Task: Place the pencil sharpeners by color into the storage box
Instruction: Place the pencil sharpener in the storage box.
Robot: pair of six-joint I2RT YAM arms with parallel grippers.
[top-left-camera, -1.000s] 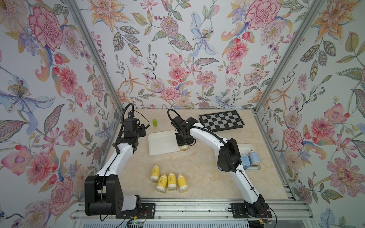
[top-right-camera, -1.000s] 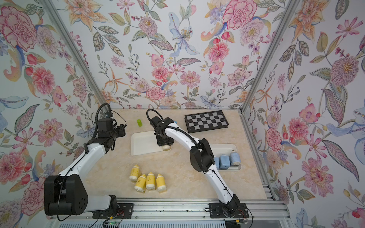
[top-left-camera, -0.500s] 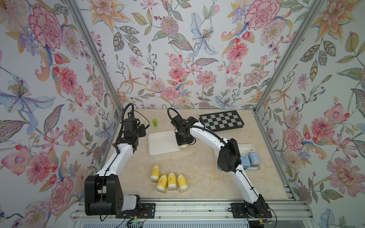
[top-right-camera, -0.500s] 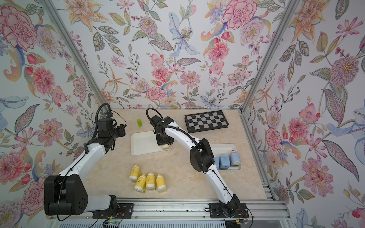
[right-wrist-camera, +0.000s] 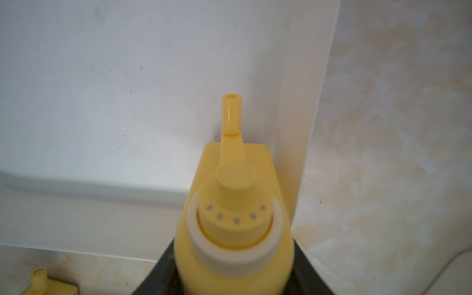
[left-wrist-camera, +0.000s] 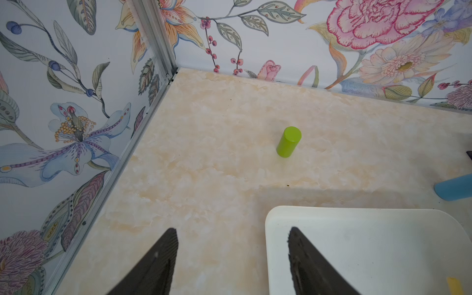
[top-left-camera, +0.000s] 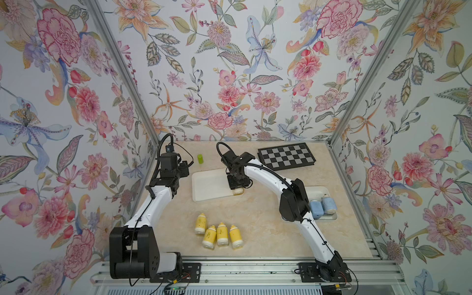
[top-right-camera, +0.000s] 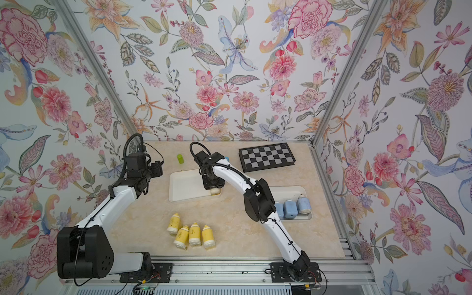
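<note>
My right gripper (top-left-camera: 237,187) (right-wrist-camera: 233,268) is shut on a yellow pencil sharpener (right-wrist-camera: 233,224) (top-left-camera: 238,191) with a white ring, crank end pointing forward. It hangs at the near right corner of a shallow white storage box (top-left-camera: 208,184) (right-wrist-camera: 115,76). I cannot tell whether it touches the box. Several more yellow pencil sharpeners (top-left-camera: 221,233) (top-right-camera: 194,233) lie in a cluster near the table's front. Pale-blue sharpeners (top-left-camera: 316,209) (top-right-camera: 290,209) sit in a second white box (top-left-camera: 329,219) on the right. My left gripper (top-left-camera: 184,168) (left-wrist-camera: 232,229) is open and holds nothing, at the first box's far left corner (left-wrist-camera: 273,217).
A small green cylinder (top-left-camera: 200,158) (left-wrist-camera: 288,141) stands behind the box. A blue cylinder (left-wrist-camera: 454,186) is to its right, mostly hidden by the right arm from above. A checkerboard (top-left-camera: 286,156) lies at the back right. Flowered walls enclose three sides.
</note>
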